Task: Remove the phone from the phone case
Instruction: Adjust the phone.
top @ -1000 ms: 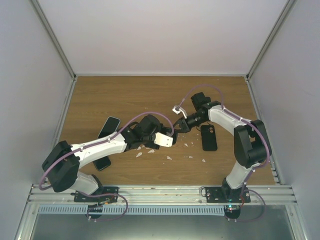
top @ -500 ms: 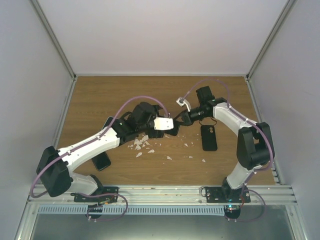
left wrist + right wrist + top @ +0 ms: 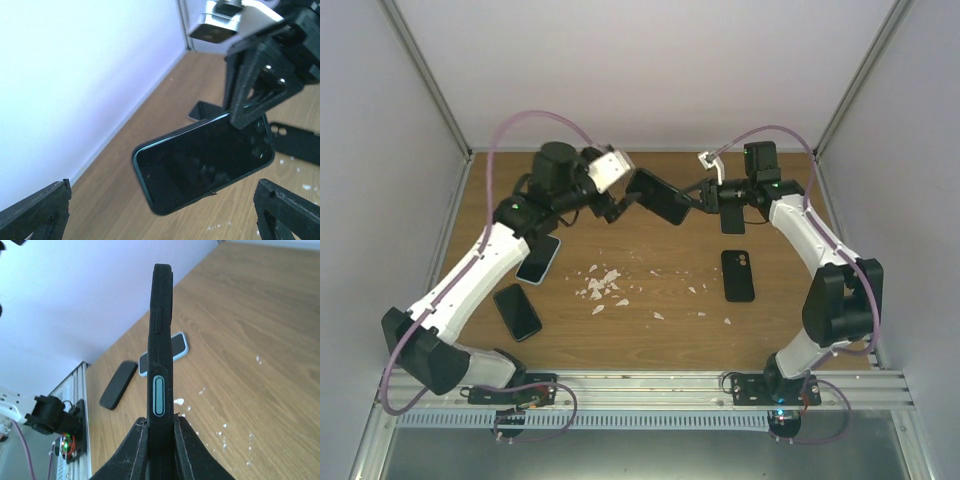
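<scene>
Phone (image 3: pixel 205 165): was up in the air over the far part of the bench (image 3: pixel 650 255), between the two arms, and did not touch the wood.
Phone case (image 3: pixel 161 340): was wrapped round the phone. Its black edge with the button bumps showed in the right wrist view, so I think the phone was not out yet.
Right end effector (image 3: pixel 700 197): pinched one short end of the phone, one finger on each flat side. Held this way, the rest of the phone stuck out free for the other arm.
Left end effector (image 3: pixel 623 203): was spread wide and held nothing. Its fingers (image 3: pixel 35 210) were well apart, with the phone in front of the gap and the dark screen turned to its camera.
Why so high: I think the air gave both arms room to reach the edges, which the bench would hide.
Next move, a guess: the left one needs to grip the free end and peel, while the right one holds tight.
What could go wrong: held by one end only, the phone could twist, slip and fall.
Other things: a black case (image 3: pixel 738 275) lay flat near the right arm, two more phones (image 3: pixel 538 258) lay on the left side, and white bits (image 3: pixel 601 285) lay in the middle.
</scene>
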You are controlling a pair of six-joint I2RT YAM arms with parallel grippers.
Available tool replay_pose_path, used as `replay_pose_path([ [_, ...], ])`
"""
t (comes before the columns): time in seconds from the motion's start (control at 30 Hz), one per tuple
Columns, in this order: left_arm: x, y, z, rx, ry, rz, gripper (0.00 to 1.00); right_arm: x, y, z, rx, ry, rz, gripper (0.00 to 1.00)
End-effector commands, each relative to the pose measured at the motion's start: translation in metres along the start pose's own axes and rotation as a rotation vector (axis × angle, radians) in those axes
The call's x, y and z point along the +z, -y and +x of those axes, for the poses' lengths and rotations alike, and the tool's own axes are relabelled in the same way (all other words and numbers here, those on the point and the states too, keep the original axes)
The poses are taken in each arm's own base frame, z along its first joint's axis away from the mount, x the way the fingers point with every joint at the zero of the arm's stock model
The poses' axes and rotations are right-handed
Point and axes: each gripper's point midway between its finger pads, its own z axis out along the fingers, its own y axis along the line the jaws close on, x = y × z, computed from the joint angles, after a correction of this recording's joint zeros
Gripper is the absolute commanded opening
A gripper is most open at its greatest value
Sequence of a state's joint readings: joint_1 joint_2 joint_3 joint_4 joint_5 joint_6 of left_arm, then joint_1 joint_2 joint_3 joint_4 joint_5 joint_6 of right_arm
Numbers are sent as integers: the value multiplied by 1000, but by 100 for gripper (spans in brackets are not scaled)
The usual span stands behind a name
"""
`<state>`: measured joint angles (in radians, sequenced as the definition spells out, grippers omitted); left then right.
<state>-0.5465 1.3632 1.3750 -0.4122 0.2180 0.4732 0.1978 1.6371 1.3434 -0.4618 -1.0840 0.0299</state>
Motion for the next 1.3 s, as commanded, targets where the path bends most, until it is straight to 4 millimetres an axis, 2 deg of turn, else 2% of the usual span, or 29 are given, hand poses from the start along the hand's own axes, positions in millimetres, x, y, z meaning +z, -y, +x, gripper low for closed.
replay_pose_path([
  [0.0, -27, -18, -32, -238, 153, 112, 99, -26, -45, -57, -147, 139, -83, 1],
  [0.17, -47, -32, -45, -388, 248, 219, 99, -40, -73, -80, -242, 202, -121, 0],
  [0.33, -65, -44, -44, -556, 319, 380, 99, -51, -100, -88, -315, 243, -156, 1],
  [0.53, -83, -26, -56, -560, 392, 570, 99, -58, -125, -83, -375, 258, -190, 1],
  [0.7, -83, -21, -58, -577, 401, 609, 96, -56, -145, -78, -410, 254, -229, 1],
  [0.8, -83, -7, -61, -567, 396, 671, 95, -54, -154, -76, -421, 254, -239, 1],
  [0.93, -84, 9, -64, -546, 394, 726, 90, -50, -159, -73, -419, 249, -253, 0],
  [1.03, -84, 10, -66, -548, 396, 735, 85, -49, -163, -70, -417, 244, -264, 0],
  [1.27, -84, 11, -69, -544, 410, 729, 64, -45, -167, -62, -409, 230, -292, 0],
])
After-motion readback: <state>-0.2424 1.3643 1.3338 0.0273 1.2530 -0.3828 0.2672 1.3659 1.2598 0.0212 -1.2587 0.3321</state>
